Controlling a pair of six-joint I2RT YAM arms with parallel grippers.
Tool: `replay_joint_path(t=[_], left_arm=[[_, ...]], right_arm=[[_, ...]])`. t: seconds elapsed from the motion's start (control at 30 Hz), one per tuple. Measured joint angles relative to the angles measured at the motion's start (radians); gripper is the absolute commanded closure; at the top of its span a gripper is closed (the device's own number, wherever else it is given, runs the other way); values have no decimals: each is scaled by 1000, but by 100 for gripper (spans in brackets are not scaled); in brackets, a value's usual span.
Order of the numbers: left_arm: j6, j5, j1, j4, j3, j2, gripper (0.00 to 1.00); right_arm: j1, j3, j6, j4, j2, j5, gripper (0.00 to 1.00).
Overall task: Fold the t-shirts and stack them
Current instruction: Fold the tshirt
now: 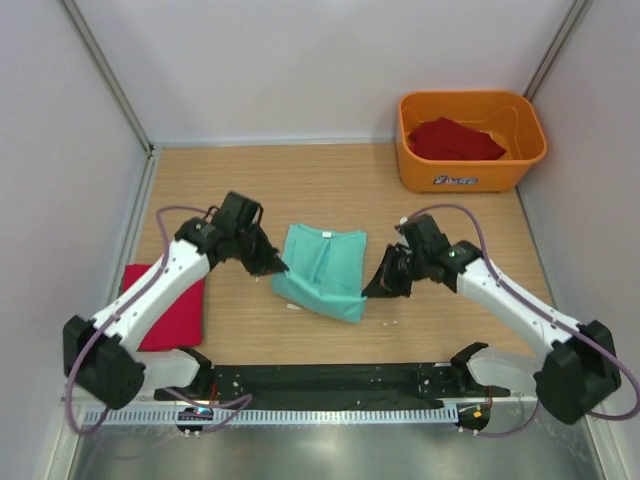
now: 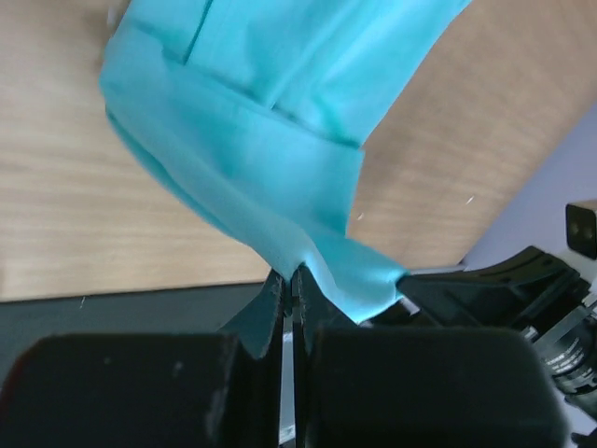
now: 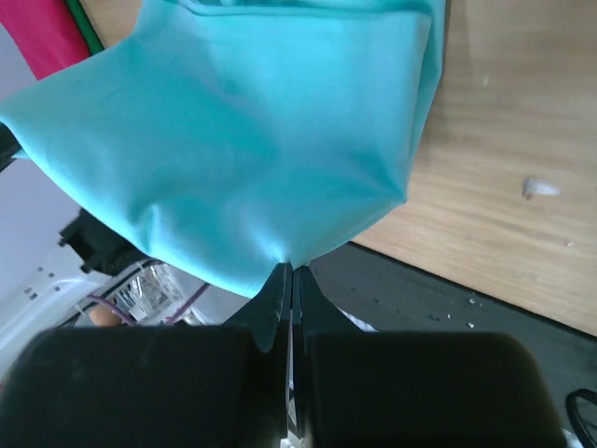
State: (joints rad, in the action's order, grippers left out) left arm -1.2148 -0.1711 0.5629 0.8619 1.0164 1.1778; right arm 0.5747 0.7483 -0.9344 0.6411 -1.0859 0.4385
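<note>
A mint-green t-shirt (image 1: 322, 270), partly folded, lies in the middle of the table with its near edge lifted. My left gripper (image 1: 277, 268) is shut on its near left corner; the left wrist view shows the cloth (image 2: 270, 149) pinched between the closed fingertips (image 2: 290, 273). My right gripper (image 1: 372, 290) is shut on the near right corner, and in the right wrist view the green cloth (image 3: 242, 140) hangs from the closed tips (image 3: 290, 268). A folded deep red t-shirt (image 1: 168, 308) lies at the left, under my left arm. Another red t-shirt (image 1: 455, 140) sits bunched in the orange tub.
The orange plastic tub (image 1: 470, 170) stands at the back right corner. A black strip (image 1: 330, 380) runs along the table's near edge between the arm bases. Grey walls close in the left, back and right sides.
</note>
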Motion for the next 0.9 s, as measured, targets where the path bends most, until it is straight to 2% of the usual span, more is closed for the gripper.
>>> replay_joint_path(t=[0.1, 0.23, 0.6, 0.8, 0.9], left_arm=[[112, -41, -113, 1, 174, 175, 100], [223, -101, -202, 8, 364, 367, 100], [364, -245, -259, 15, 822, 845, 100], [388, -263, -277, 16, 841, 864, 100], [387, -272, -282, -22, 711, 796, 100]], right_arm=[[-101, 160, 85, 40, -148, 36, 99], [-170, 346, 173, 52, -339, 86, 99], [-293, 656, 258, 91, -721, 188, 99], [-312, 749, 303, 138, -782, 196, 99], [-301, 740, 328, 168, -778, 195, 99]])
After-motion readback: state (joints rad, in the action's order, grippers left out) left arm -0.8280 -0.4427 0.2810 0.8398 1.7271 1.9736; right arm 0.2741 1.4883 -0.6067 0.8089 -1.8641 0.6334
